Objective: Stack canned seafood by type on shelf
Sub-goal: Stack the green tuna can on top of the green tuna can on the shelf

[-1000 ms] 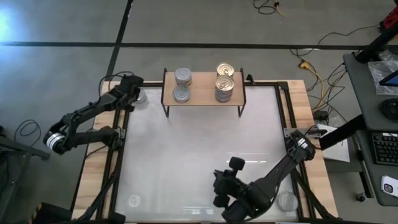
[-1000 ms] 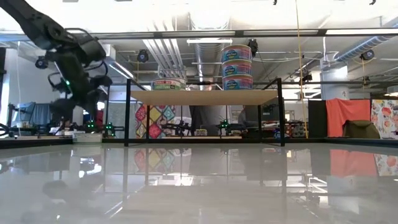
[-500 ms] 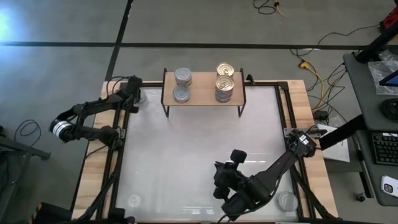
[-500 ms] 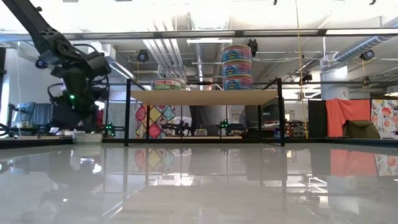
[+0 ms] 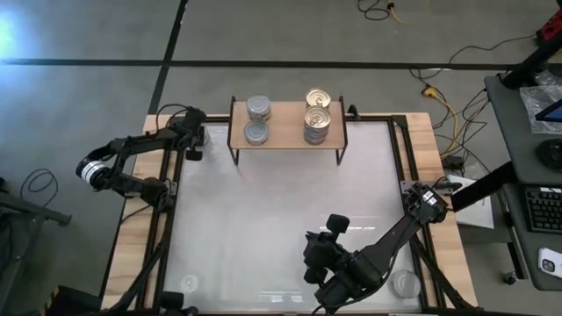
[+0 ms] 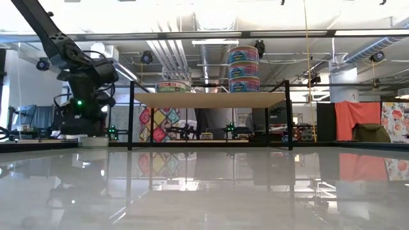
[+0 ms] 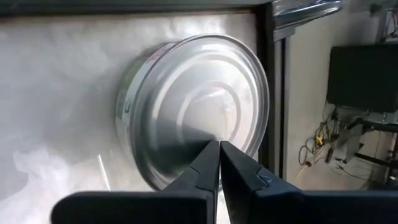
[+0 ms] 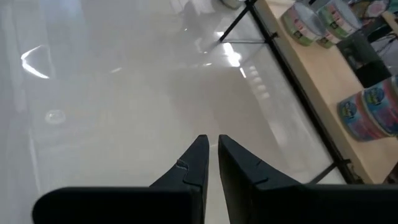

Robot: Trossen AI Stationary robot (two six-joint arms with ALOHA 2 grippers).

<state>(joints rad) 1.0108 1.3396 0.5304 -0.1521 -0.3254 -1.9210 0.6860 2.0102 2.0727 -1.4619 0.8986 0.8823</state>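
The shelf [image 5: 285,125] stands at the table's far edge. On it are two silver-topped tins [image 5: 256,119] at its left and gold-topped tins [image 5: 317,117] at its right, stacked three high in the low view [image 6: 243,67]. Another silver-topped tin [image 7: 199,118] rests flat on the table's far left corner [image 5: 204,134]. My left gripper [image 7: 219,147] is shut and hangs right over this tin's top; it also shows in the low view [image 6: 83,124]. My right gripper [image 8: 210,142] is shut and empty, high over the table's near middle [image 5: 314,256]. My left gripper points its shut fingertips [image 7: 208,155] slanting down at the near part of the tin's silver top [image 7: 186,127]. I cannot tell whether they touch it. The tin sits flat on the table.
Black frame rails [image 5: 172,202] run along the glossy white table's sides. Two pale round marks lie at the near corners [image 5: 187,283] [image 5: 406,283]. The table's middle [image 5: 281,211] is bare. The right wrist view shows the shelf and its tins [image 8: 323,74] farther off.
My left gripper has come down and a little toward the shelf, nearing the silver-topped tin at the far left corner; its arm has folded in toward the table. The tins have stayed where they were.
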